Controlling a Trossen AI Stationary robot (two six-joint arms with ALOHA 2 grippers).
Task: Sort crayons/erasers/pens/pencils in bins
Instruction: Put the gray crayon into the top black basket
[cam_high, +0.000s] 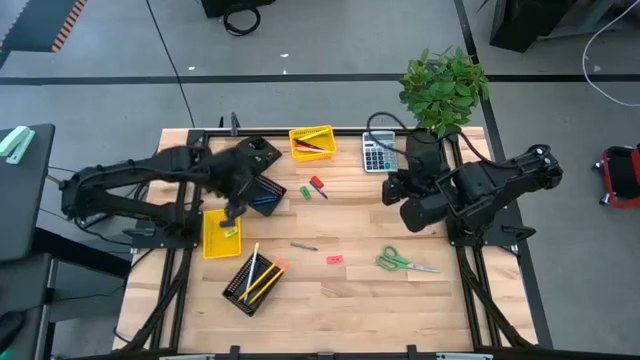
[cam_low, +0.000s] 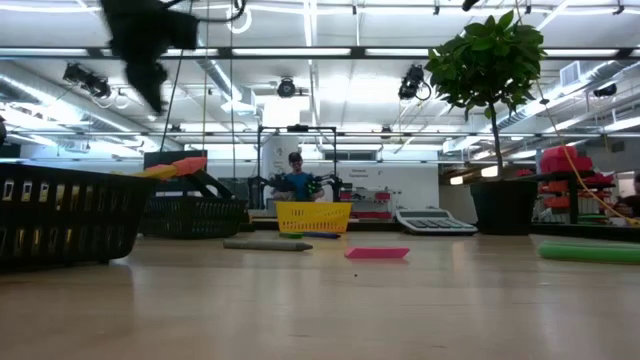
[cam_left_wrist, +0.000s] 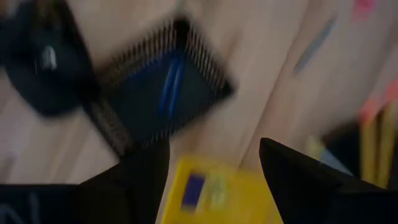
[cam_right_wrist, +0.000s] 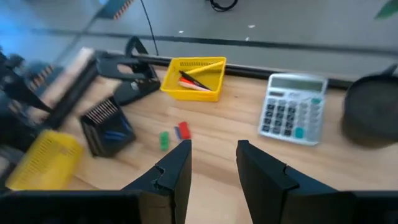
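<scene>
Two end effectors: my left end effector (cam_left_wrist: 214, 158) hangs spread apart over a blurred yellow bin (cam_left_wrist: 217, 193); my right end effector (cam_right_wrist: 214, 155) waits apart, empty.

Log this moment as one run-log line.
left end effector: open above yellow bin | right end effector: open, idle | pink eraser: unsorted

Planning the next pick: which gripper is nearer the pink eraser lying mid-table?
Left. The left gripper hovers over the yellow bin left of the pink eraser; the right gripper waits near the calculator.
</scene>
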